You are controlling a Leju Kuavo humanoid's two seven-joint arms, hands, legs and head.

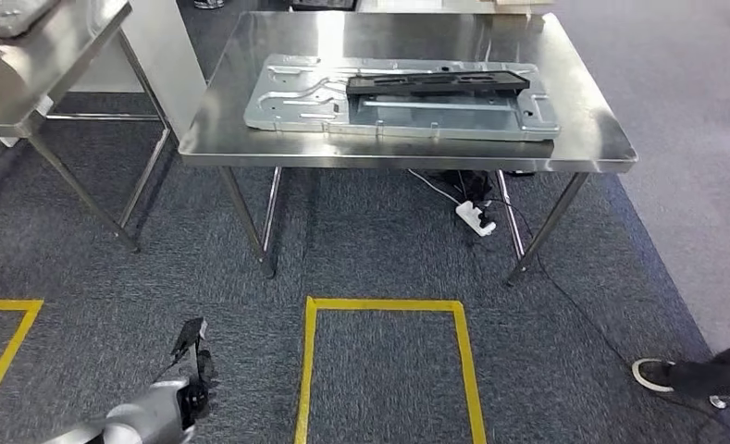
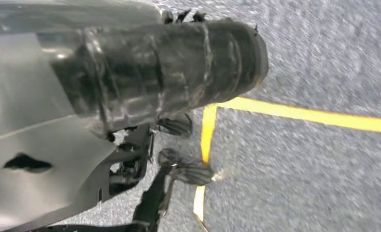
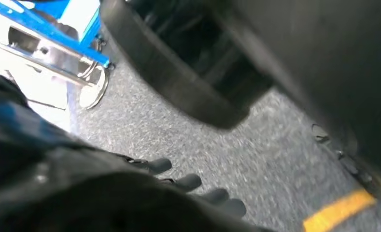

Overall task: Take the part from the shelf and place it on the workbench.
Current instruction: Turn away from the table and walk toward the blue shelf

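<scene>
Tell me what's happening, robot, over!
Left hand hanging low over carpet, holding nothing. Right hand low too, fingers apart, nothing held. Black part lying on metal panel on workbench. Nothing in the way.

A part (image 1: 438, 84) is lying on a plate (image 1: 287, 102), which is sitting on the workbench (image 1: 583, 129), well ahead and right of the left hand (image 1: 192, 370). A second table (image 1: 55, 55) is standing ahead of that hand.

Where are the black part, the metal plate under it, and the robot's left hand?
black part (image 1: 438, 84): head view, middle of its top.
metal plate (image 1: 296, 102): head view, bare left portion.
left hand (image 1: 192, 370): head view, dark fingers.
</scene>
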